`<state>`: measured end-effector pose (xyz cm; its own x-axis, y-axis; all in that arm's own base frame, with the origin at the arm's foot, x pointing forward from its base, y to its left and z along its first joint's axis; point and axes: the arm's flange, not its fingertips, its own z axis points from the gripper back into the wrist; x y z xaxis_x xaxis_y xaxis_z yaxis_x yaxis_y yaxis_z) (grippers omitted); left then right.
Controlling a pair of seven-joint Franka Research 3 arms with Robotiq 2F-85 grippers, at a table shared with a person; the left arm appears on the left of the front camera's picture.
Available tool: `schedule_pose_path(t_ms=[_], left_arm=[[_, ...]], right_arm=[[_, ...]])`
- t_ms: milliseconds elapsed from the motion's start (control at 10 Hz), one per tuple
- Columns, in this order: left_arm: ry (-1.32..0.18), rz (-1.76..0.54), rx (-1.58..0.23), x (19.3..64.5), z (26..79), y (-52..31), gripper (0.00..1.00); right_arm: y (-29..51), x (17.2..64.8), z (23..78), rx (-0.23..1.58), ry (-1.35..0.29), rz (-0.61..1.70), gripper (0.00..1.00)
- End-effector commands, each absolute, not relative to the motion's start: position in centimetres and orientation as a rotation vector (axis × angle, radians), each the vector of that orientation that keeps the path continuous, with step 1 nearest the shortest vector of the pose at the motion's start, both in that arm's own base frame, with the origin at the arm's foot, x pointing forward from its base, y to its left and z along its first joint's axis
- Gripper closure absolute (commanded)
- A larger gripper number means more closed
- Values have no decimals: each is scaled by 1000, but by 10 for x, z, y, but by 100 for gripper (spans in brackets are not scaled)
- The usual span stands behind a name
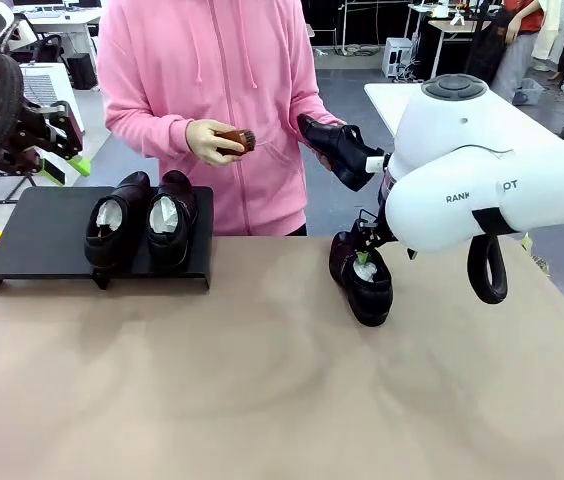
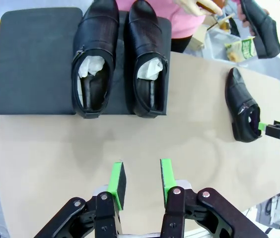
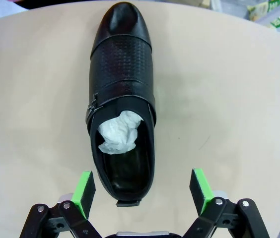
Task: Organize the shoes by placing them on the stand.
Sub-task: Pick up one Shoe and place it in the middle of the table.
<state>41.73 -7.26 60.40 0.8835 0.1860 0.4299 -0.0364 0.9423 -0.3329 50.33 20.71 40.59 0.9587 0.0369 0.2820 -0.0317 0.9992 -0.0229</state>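
On the tan table (image 3: 229, 99), a glossy black shoe (image 3: 122, 99) stuffed with white paper lies between the right gripper's (image 3: 142, 174) wide-open jaws; left gripper (image 2: 141, 166) part-open, empty

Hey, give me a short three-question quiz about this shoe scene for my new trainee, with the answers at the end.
1. How many shoes rest on the stand?
2. True or false: the right gripper is shut on the lone shoe on the table.
3. Fill in: besides a fourth shoe, the person holds a small brown ____.
Key: 1. Two. 2. False; its jaws stand open on either side of the heel. 3. Brush.
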Motion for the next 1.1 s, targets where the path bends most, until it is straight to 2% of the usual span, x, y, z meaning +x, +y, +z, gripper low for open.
schedule_pose_path(t_ms=[0, 300, 600, 700, 1000], left_arm=[[-478, 116, -338, 418, 605, -70, 60], [-478, 116, -338, 418, 605, -70, 60], [-478, 116, -338, 418, 605, -70, 60], [-478, 116, -338, 418, 605, -70, 60], [-478, 116, -338, 418, 605, -70, 60]], right_arm=[[202, 485, 413, -31, -320, 3, 0], [181, 434, 449, -42, -353, -60, 0], [148, 364, 475, 16, -232, -66, 0], [135, 342, 477, 51, -143, -19, 0], [116, 296, 475, 76, -78, -21, 0]])
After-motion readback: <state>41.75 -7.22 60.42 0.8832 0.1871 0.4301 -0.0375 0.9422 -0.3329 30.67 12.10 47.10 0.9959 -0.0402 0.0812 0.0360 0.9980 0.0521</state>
